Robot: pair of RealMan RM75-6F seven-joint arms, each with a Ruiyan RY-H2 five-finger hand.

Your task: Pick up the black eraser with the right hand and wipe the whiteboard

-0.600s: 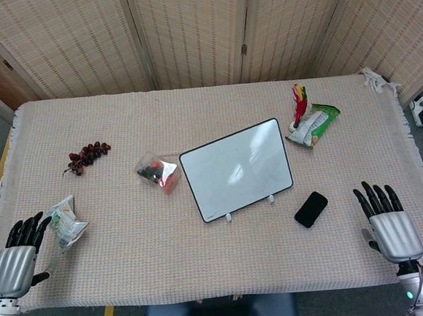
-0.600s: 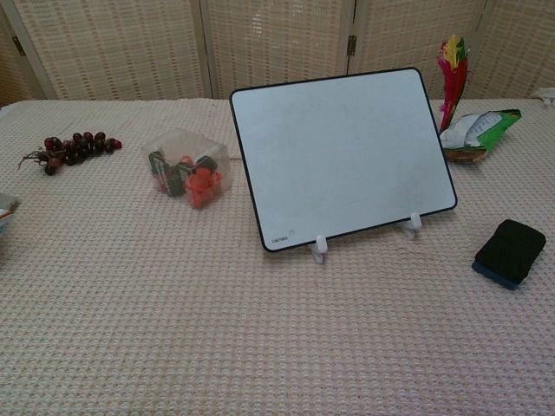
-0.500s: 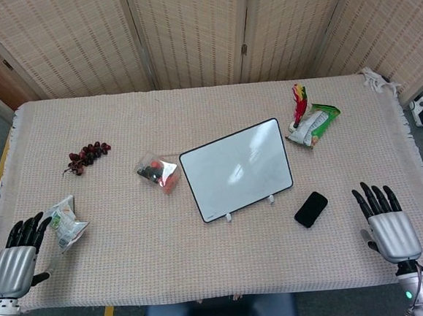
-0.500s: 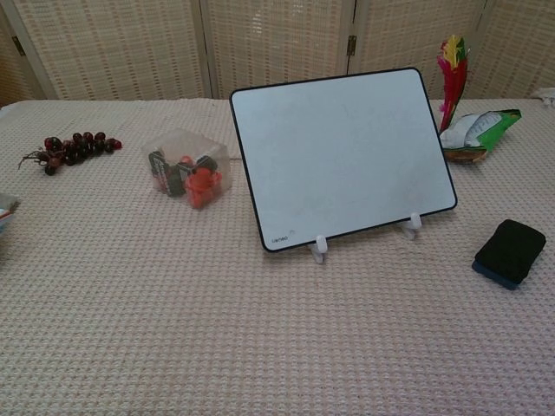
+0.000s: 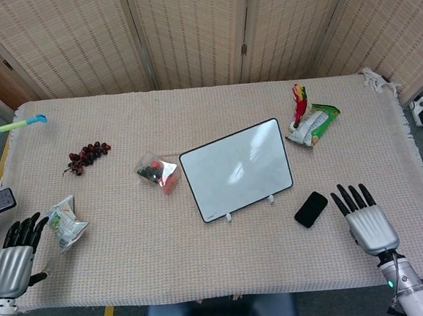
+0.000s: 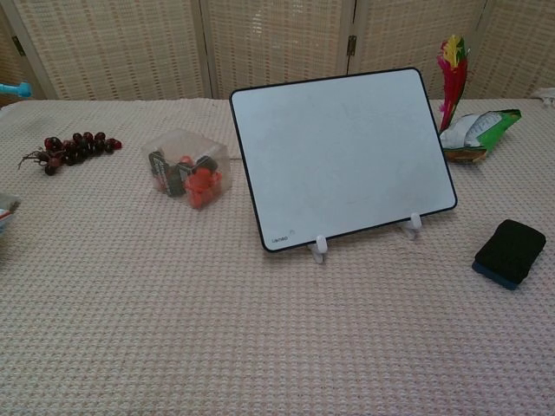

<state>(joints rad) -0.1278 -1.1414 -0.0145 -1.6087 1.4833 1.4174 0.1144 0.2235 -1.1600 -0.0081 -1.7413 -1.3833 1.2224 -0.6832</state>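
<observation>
Dark grapes [image 5: 87, 155], clear box of toys [image 5: 158, 172], snack bags [image 5: 313, 125], feather toy [image 5: 299, 103], cloth-covered table [image 5: 130, 237]

Black eraser [image 5: 311, 209] flat, whiteboard [image 5: 236, 169] propped (blank)

Head view high, looking down; chest view low, nearer; both share whiteboard [image 5: 236, 170] [image 6: 342, 154].

whiteboard [image 5: 236, 169] ×1 | black eraser [image 5: 311, 209] ×1 | grape bunch [image 5: 87, 156] ×1 | clear box [image 5: 158, 172] ×1 | snack bags [image 5: 313, 126] ×2 | hands [image 5: 366, 221] ×2
</observation>
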